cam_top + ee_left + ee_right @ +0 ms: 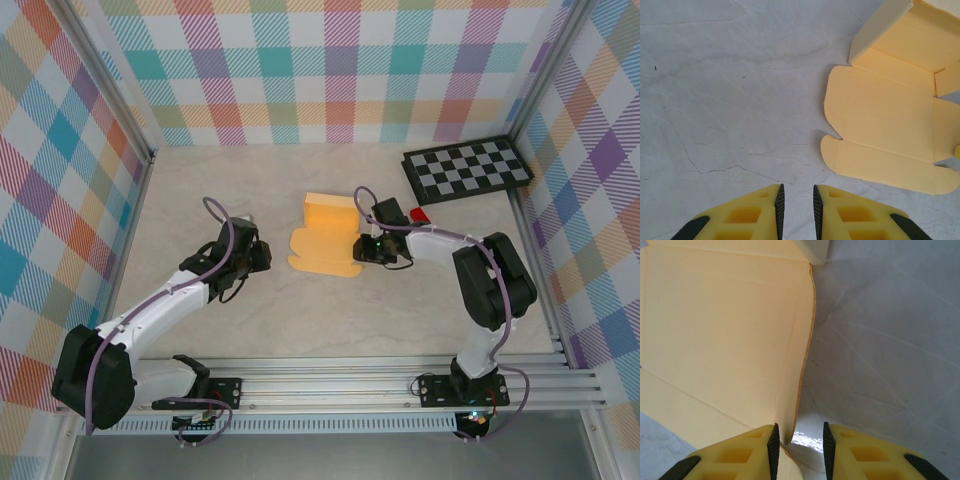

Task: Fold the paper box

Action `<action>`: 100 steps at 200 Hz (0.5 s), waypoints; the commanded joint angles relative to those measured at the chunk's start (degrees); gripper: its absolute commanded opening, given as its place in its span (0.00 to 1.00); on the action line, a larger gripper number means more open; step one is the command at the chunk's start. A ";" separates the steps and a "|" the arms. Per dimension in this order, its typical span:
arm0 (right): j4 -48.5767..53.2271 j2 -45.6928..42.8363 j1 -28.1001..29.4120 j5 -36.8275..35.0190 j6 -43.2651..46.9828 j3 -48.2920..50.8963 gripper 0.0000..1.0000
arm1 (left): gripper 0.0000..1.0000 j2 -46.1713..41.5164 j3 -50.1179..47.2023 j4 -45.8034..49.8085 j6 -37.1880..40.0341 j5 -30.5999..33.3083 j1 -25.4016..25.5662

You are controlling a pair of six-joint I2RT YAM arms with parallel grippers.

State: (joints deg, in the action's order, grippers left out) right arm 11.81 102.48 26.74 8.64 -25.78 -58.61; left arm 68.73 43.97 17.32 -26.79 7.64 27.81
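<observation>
1. Tan-yellow cardboard, the paper box [325, 240] lies partly unfolded on the table [200, 190], with its far end folded up into a wall.
2. Left gripper [796, 210]: its jaws stand a narrow gap apart and hold nothing. The box lies ahead of it and to its right, clear of the fingertips.
3. Right gripper [798, 450]: its jaws are partly spread and pinch nothing. A raised side flap of the box stands just ahead, and its edge runs down beside the left finger [762, 440]. The rest of the box spreads away to that gripper's left.
</observation>
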 commanded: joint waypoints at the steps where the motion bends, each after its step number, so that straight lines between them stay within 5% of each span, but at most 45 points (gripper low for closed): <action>1: -3.18 0.86 0.24 0.67 -0.20 -2.35 0.30 | 0.26 -0.47 0.39 0.31 0.58 0.80 -0.22; 42: -3.01 2.40 0.24 0.94 -0.07 -3.76 0.24 | 0.26 -0.55 0.22 -0.01 0.68 0.83 -0.22; 71: 0.04 2.91 0.24 0.01 2.85 -5.73 0.00 | 0.25 -1.59 0.69 1.34 0.99 1.37 -0.22; 100: 9.86 -3.02 0.11 -3.95 13.70 -9.89 0.00 | 0.25 -4.06 4.15 8.21 1.76 2.94 -0.35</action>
State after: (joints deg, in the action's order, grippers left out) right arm 13.02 104.64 26.74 7.53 -21.93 -63.92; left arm 67.75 44.25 19.42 -26.13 8.38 27.81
